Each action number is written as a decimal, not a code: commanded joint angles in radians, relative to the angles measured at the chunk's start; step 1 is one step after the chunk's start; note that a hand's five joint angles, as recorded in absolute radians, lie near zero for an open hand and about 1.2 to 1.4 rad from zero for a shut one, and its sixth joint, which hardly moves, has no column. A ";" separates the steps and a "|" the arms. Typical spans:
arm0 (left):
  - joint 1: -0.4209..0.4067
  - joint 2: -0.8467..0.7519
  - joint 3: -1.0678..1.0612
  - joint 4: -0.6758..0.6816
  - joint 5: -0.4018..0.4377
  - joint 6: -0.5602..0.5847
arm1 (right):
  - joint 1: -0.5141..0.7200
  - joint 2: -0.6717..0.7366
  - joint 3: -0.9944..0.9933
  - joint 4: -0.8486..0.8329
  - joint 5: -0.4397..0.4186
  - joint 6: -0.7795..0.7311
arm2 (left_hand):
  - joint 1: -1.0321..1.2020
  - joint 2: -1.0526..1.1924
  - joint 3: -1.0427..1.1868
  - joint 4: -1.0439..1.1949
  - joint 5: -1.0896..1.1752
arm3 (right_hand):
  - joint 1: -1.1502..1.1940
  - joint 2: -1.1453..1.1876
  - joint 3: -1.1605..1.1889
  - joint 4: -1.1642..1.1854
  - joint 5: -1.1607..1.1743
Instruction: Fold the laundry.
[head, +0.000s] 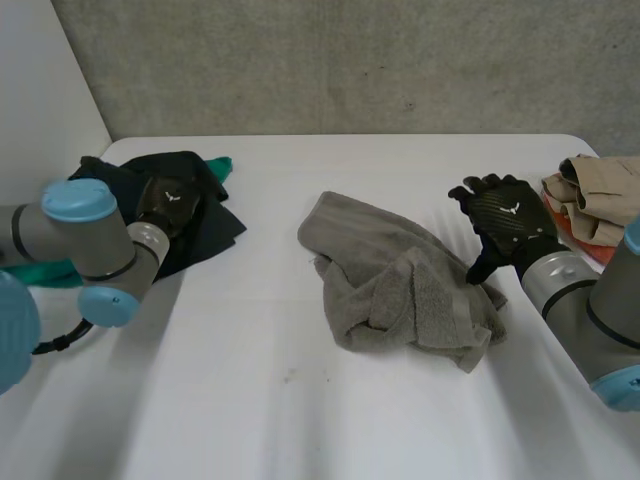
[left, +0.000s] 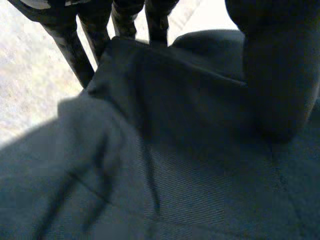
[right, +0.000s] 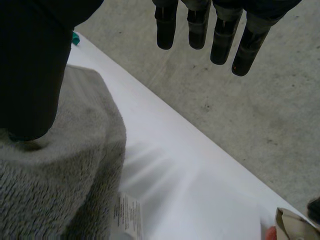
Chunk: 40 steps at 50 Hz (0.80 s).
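Note:
A crumpled grey towel (head: 405, 285) lies mid-table. My right hand (head: 508, 225) is at its right edge, open. In the right wrist view the fingers (right: 200, 25) hang straight in the air past the towel (right: 60, 175), and the thumb (right: 30, 75) is over it. A white label (right: 127, 217) shows at the towel's edge. At the far left a dark garment (head: 205, 215) lies in a heap, and my left hand (head: 170, 205) is on top of it, open. Its straight fingers (left: 75, 50) reach over a fold of the dark cloth (left: 175, 165), with the thumb (left: 275, 75) lying on it.
Green cloth (head: 220, 165) pokes out from under the dark garment. A pile of beige and orange clothes (head: 595, 200) sits at the table's right edge, close behind my right hand. The white table (head: 300, 400) is bare in front of the towel.

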 joint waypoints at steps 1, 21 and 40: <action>0.056 -0.066 0.076 -0.016 -0.009 -0.007 | 0.000 0.026 -0.005 0.000 0.005 -0.038 | 0.962 0.968 0.970 0.970 0.971 | -0.029 -0.046 -0.036 -0.062 -0.058; 0.110 0.186 -0.091 0.481 -0.310 0.131 | 0.038 0.029 0.001 0.003 -0.001 -0.041 | 0.174 0.180 0.181 0.181 0.183 | -0.029 -0.046 -0.036 -0.062 -0.058; -0.176 0.281 -0.266 0.180 -0.240 -0.050 | 0.026 0.009 -0.014 0.030 -0.002 -0.040 | -0.090 -0.084 -0.082 -0.082 -0.081 | -0.029 -0.046 -0.036 -0.062 -0.058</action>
